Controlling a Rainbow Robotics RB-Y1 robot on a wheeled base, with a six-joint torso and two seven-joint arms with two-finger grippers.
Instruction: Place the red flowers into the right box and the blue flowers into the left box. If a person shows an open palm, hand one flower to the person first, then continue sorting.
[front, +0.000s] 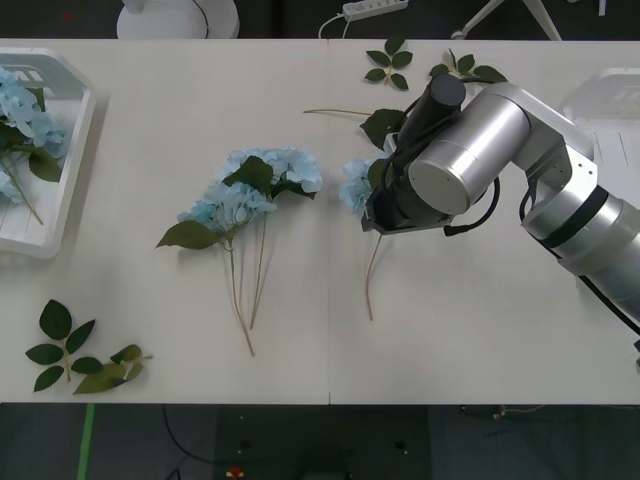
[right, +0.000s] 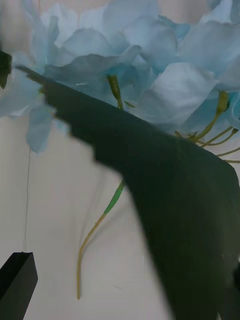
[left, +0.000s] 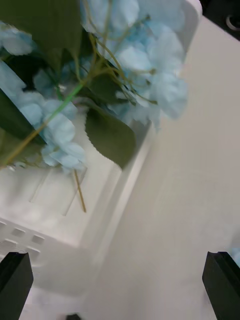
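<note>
Right gripper (front: 381, 215) hangs over a blue hydrangea stem (front: 357, 185) mid-table, jaws spread; left gripper (left: 120, 280), jaws spread, faces the left box (left: 125, 200).

A white table (front: 300, 90) carries loose green leaf sprigs: two at its near left corner (front: 75, 352), others along its far edge (front: 390, 62). Beyond the table, a white power strip (front: 375, 8) lies on dark floor beside a white lamp base (front: 178, 17)

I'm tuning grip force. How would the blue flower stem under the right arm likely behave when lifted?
Probably light and top-heavy: the blue flower has a fluffy head on a thin, curved stalk, so it may droop. Right gripper hovers over it; its large leaf would likely flex.
</note>
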